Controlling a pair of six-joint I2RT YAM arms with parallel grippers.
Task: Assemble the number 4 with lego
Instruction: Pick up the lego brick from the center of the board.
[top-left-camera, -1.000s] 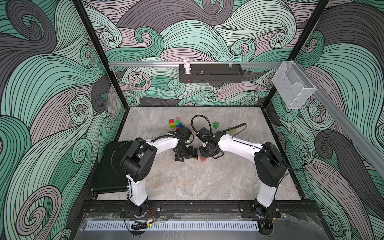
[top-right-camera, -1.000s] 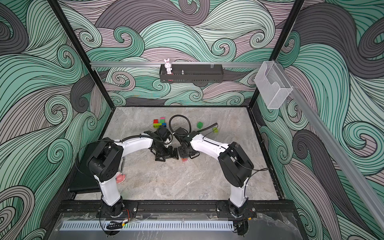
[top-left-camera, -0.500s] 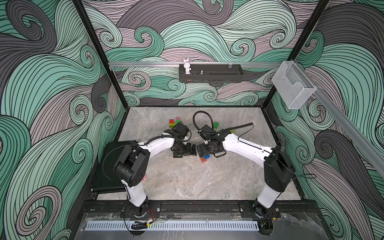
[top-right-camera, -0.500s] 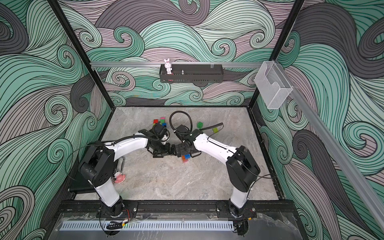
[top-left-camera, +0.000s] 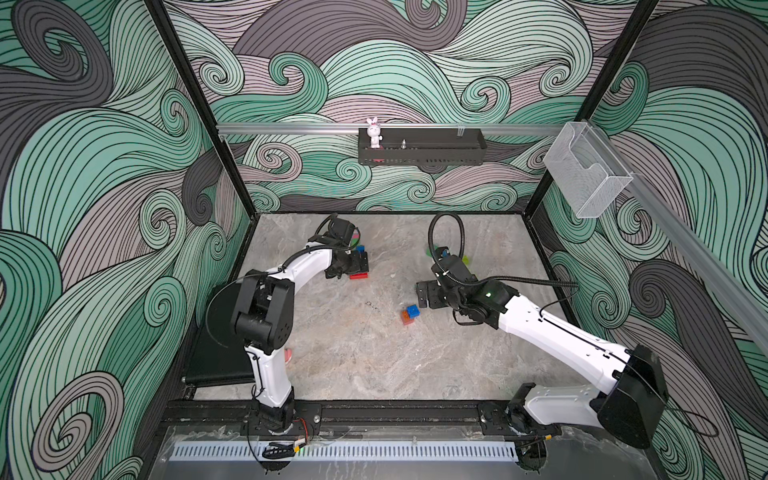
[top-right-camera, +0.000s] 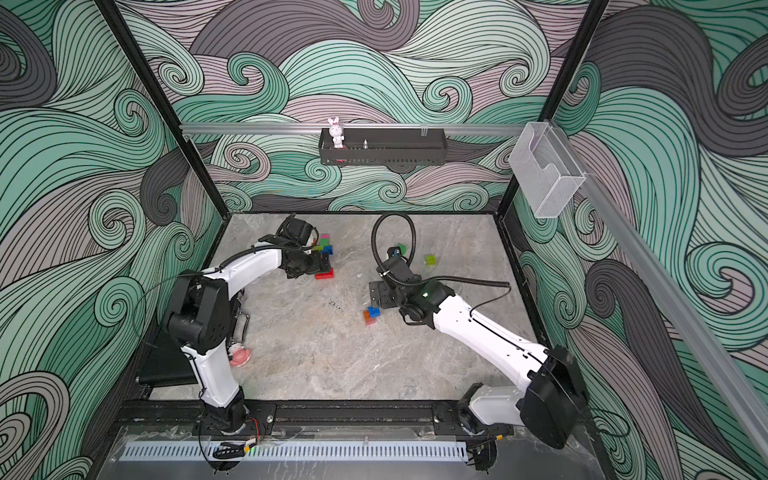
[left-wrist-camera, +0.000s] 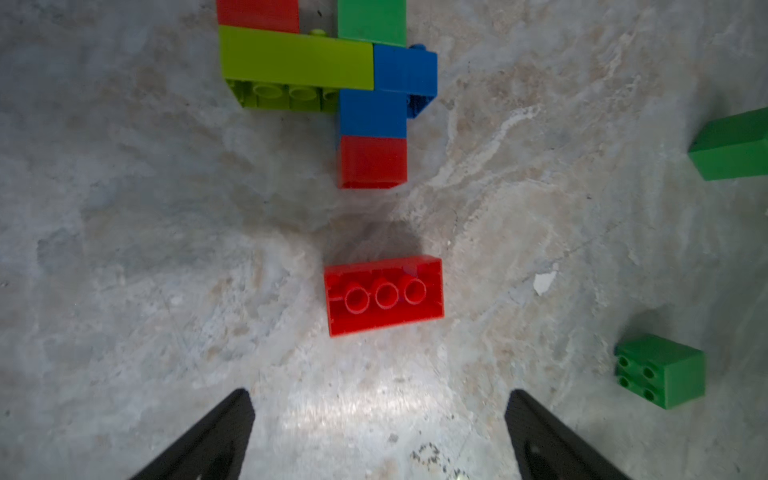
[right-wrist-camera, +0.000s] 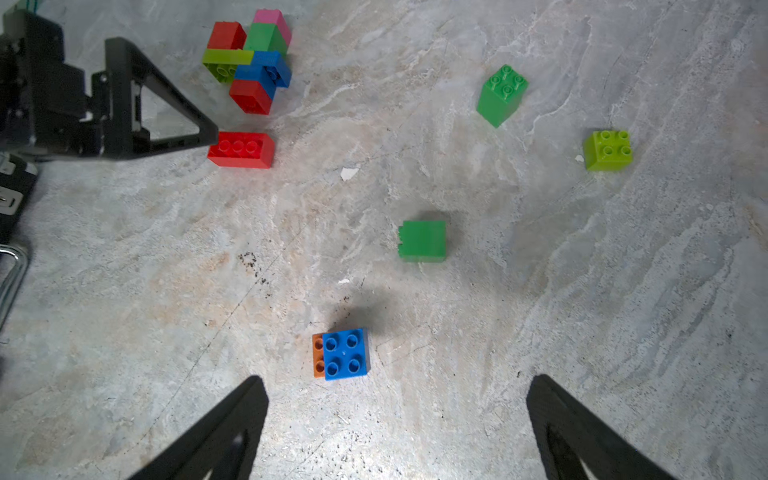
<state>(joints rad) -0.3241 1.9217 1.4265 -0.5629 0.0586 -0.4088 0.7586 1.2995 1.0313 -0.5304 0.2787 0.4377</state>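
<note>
Spread wide and empty, the left gripper (left-wrist-camera: 379, 399) hangs just short of a red brick (left-wrist-camera: 384, 296), the right gripper (right-wrist-camera: 397, 380) high up and well clear of a blue brick (right-wrist-camera: 345, 359) atop an orange brick (right-wrist-camera: 318, 356).

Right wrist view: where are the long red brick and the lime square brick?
long red brick (right-wrist-camera: 239, 147), right wrist view, face with three rings.
lime square brick (right-wrist-camera: 609, 147), right wrist view, studded top.
</note>
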